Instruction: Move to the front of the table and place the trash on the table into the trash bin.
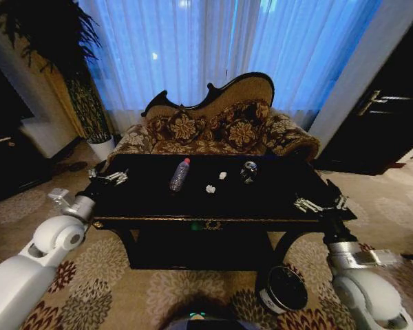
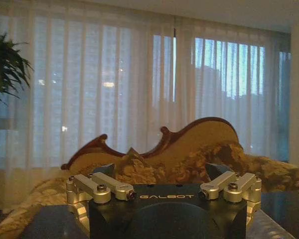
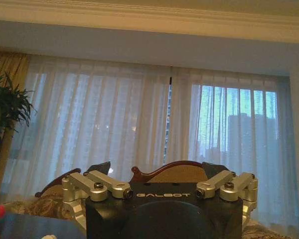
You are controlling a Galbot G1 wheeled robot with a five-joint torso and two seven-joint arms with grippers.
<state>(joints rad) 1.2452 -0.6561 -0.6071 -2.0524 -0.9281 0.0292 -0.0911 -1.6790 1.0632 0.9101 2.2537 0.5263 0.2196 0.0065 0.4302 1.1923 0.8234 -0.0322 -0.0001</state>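
Your trash lies in a loose row across the middle of the glossy black rectangular table [image 1: 275, 196] with its gold-trimmed front edge: a small clear plastic bottle [image 1: 180, 174] with a red cap lies on its side toward your left; two white crumpled paper bits [image 1: 210, 188] sit near the centre, one a little farther back than the other; a small dark round can-like piece [image 1: 248, 171] rests to their right. All of it is well apart from both grippers; the left gripper [image 1: 111, 178] hangs over the table's far left corner, and the bottle is the piece nearest it; the right gripper [image 1: 315, 205] hangs over the table's right end near the front edge, with the can nearest it but still clear of it. Both pairs of fingers are spread wide with nothing between them; you can see that in the left wrist view [image 2: 160, 172] and the right wrist view [image 3: 156, 169], where the dark fingertips stand far apart. The word GALBOT is printed in gold on each black gripper body; the bottle's label is too small to read. The small black cylindrical trash bin [image 1: 283, 289] with a shiny rim stands on the patterned floral carpet [image 1: 124, 289], in front of the table's right leg and just beside your right arm. Behind the table is a floral upholstered sofa [image 1: 213, 127] with a carved dark wooden frame, then sheer white curtains [image 1: 213, 48]; a potted green plant [image 1: 62, 41] is to the left.
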